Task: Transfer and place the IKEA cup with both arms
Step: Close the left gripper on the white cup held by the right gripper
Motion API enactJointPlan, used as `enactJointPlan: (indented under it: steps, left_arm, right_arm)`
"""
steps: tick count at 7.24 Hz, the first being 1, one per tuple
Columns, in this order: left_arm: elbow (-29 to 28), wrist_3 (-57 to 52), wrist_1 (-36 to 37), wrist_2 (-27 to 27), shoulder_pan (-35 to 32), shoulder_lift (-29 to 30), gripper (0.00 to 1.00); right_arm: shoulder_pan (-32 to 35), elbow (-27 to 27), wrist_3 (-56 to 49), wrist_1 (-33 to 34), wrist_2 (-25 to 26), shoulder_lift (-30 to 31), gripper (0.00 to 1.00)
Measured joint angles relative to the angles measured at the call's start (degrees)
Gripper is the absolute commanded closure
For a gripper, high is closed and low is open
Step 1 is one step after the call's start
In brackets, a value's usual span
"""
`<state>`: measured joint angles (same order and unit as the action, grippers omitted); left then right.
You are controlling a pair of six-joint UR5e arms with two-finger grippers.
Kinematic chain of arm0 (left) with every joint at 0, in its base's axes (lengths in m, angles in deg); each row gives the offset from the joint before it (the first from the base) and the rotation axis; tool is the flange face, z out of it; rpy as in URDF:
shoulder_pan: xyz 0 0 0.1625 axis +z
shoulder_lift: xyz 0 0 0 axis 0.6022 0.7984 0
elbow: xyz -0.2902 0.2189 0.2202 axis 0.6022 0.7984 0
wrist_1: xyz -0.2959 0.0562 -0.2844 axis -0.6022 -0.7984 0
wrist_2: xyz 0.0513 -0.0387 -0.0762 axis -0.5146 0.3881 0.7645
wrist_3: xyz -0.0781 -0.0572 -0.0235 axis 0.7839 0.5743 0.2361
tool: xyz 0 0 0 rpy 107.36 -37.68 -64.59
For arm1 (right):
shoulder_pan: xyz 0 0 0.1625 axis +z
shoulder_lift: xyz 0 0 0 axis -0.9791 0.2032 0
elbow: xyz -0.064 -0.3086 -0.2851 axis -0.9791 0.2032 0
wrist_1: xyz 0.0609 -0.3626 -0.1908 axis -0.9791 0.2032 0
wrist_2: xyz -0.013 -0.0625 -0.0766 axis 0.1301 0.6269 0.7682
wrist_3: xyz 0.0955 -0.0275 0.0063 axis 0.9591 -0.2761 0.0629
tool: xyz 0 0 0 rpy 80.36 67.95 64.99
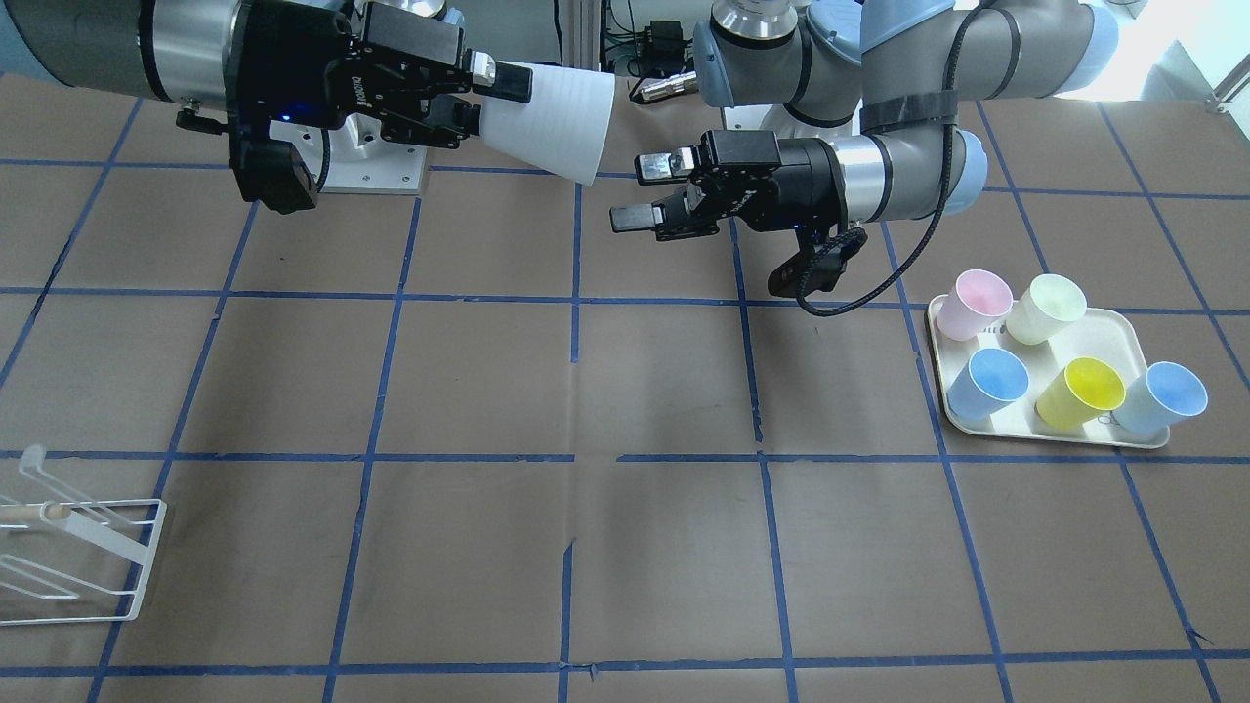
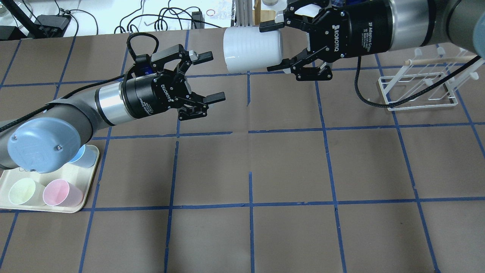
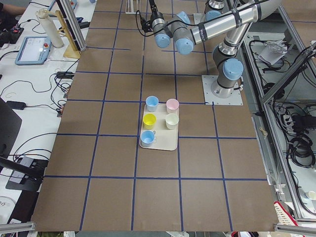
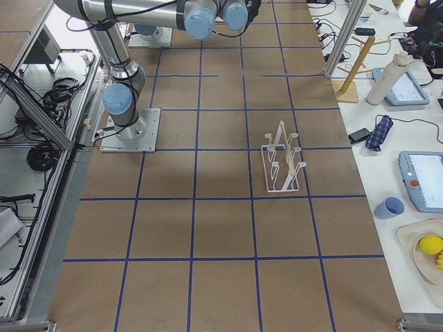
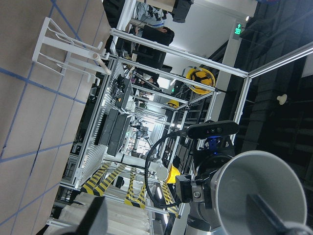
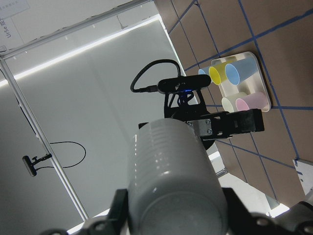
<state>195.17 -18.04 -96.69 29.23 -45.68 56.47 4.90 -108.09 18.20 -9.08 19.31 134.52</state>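
Seen from overhead, left to right. A cream tray [image 2: 88, 178] sits on the left part of the brown, blue-gridded table [image 2: 288, 163]. It carries a pale green cup [image 2: 22, 191], a pink cup [image 2: 60, 192] and a light-blue cup [image 2: 84, 156], the last partly hidden under the left arm [image 2: 72, 110]. The front view shows two more cups on the tray, one yellow [image 1: 1079, 392] and one blue [image 1: 1162, 398].

The left gripper [image 2: 212, 77] lies level above the table with its fingers spread wide and nothing between them. It points toward the white cup [image 2: 252, 49] but is clear of it.

The white cup hangs in the air on its side over the far middle of the table, its wide mouth turned toward the left gripper. The right gripper [image 2: 271, 47] clamps it from outside near the narrow base end, one finger on each flank.

A white wire rack [image 2: 416, 89] stands on the table at the far right, below the right arm [image 2: 416, 22].
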Motion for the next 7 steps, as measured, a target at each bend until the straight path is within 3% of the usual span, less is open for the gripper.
enactJointPlan:
  steps: [3, 7]
  left_arm:
    - [-0.07, 1.84, 1.81, 0.88, -3.63, -0.19, 0.00]
    - [0.39, 4.03, 2.35, 0.87, -3.45, -1.33, 0.00]
  right_arm:
    - [1.99, 0.08, -0.15, 0.30, 0.42, -0.24, 0.66]
    - [2.11, 0.13, -0.11, 0.87, 0.83, -0.66, 0.66]
